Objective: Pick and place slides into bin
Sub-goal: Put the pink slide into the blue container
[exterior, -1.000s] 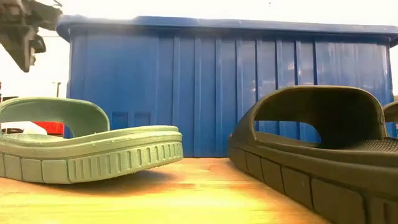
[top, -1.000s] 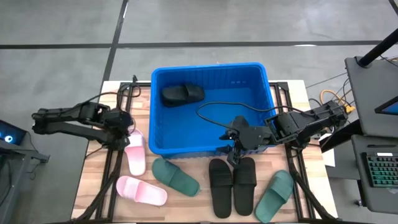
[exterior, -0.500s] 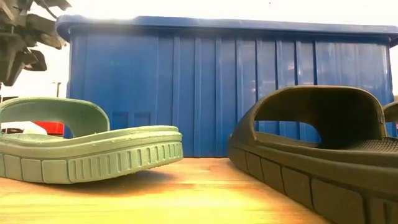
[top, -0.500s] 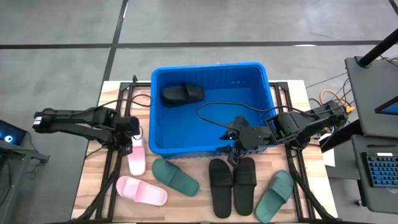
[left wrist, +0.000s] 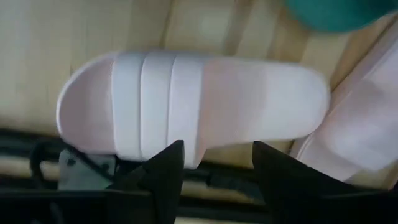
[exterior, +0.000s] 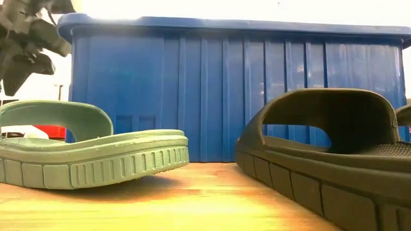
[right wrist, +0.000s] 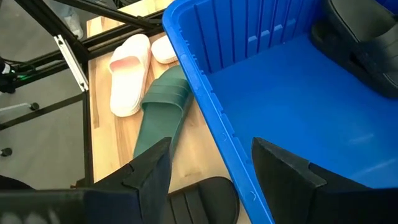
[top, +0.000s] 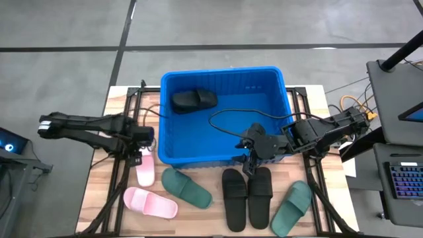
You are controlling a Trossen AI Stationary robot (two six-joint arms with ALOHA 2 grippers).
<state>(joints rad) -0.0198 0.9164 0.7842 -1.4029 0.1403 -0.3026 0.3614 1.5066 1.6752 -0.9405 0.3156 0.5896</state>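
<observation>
The blue bin (top: 277,99) stands at the table's far middle with one black slide (top: 193,100) lying in it. A pink slide (left wrist: 193,102) lies sole down left of the bin, and my left gripper (left wrist: 217,167) hangs open just above its edge, pointing down (top: 142,149). Nearer lie a second pink slide (top: 151,202), a green slide (top: 186,187), a black pair (top: 246,195) and another green slide (top: 291,207). My right gripper (right wrist: 211,168) stands open over the bin's near wall (top: 250,160), with nothing between its fingers.
Black frame rails (top: 119,178) run along the table's left and right sides, one right beside the pink slide (left wrist: 93,186). A black cable (top: 231,119) loops above the bin. A desk with a keyboard (top: 403,182) stands past the right edge.
My left gripper has moved toward the table's near side and sunk lower over the pink slide, turning a little about its own axis. In the low view its fingers have spread apart. The slides have stayed where they were.
</observation>
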